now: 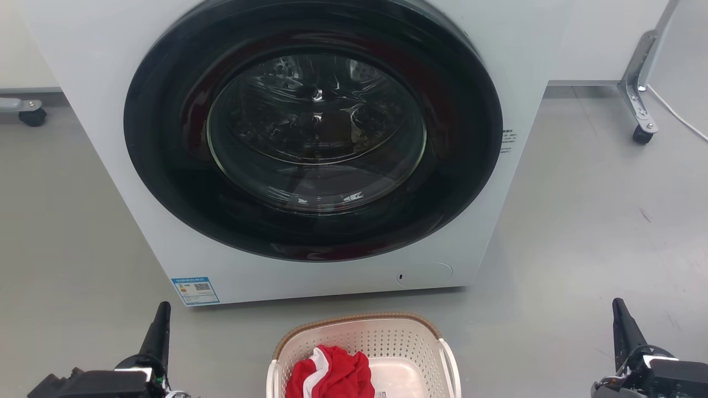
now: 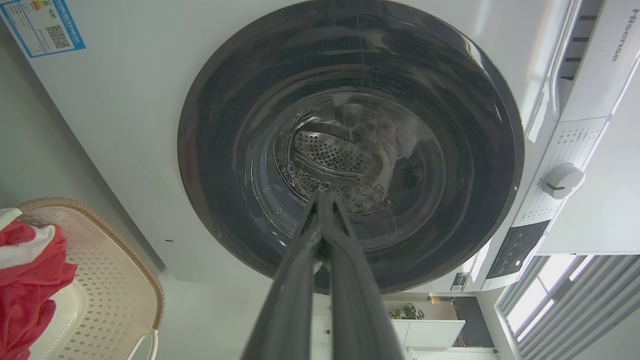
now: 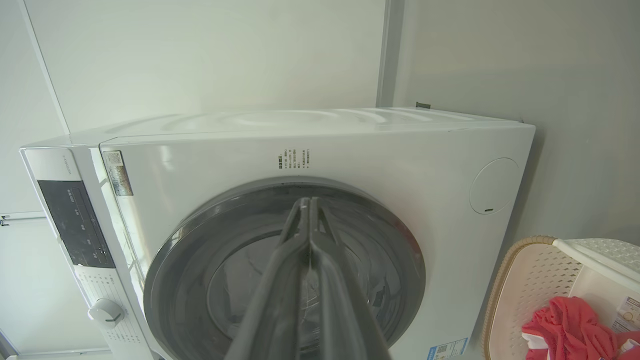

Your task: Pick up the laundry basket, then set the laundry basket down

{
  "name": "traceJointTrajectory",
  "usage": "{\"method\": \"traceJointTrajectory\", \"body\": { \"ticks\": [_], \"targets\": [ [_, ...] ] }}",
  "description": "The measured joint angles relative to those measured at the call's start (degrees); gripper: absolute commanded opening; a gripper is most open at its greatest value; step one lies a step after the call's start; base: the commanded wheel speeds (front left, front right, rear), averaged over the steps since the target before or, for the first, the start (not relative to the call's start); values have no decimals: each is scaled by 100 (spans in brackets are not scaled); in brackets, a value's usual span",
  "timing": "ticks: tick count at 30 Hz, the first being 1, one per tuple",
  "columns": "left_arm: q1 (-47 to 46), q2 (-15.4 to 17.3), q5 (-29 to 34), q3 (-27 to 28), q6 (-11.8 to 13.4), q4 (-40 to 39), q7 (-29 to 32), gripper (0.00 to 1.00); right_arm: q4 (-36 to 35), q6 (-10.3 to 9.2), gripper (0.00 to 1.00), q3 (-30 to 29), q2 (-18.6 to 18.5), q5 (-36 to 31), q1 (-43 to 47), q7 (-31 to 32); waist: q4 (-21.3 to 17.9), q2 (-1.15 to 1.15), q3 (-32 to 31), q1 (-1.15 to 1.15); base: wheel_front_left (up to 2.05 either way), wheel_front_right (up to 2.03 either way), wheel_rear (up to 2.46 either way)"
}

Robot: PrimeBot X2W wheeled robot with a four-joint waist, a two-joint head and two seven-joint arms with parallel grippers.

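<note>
The laundry basket (image 1: pixel 387 338) stands on the floor just in front of the washing machine, at the bottom middle of the head view. It is cream-white and perforated, with a brown woven-look rim and white side handles, and holds a red and white cloth (image 1: pixel 331 373). The basket also appears at the left wrist view's lower left (image 2: pixel 107 280) and the right wrist view's lower right (image 3: pixel 537 280). My left gripper (image 1: pixel 162 309) is shut and empty, well to the basket's left. My right gripper (image 1: pixel 618 307) is shut and empty, far to its right. Both point toward the machine.
A white front-loading washing machine (image 1: pixel 110 83) with a large dark round door (image 1: pixel 313 130), closed, rises right behind the basket. Grey floor spreads on both sides. A caster leg of a frame (image 1: pixel 641 132) stands at the back right, another caster (image 1: pixel 32 116) at the back left.
</note>
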Motion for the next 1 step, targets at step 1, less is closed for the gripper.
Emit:
{"method": "traceJointTrajectory", "body": {
  "ticks": [1],
  "targets": [
    [0, 0, 0, 0, 0, 0, 0, 0, 0, 0, 0, 0, 0, 0, 0, 0, 0, 0, 0, 0, 0, 0, 0]
  ]
}}
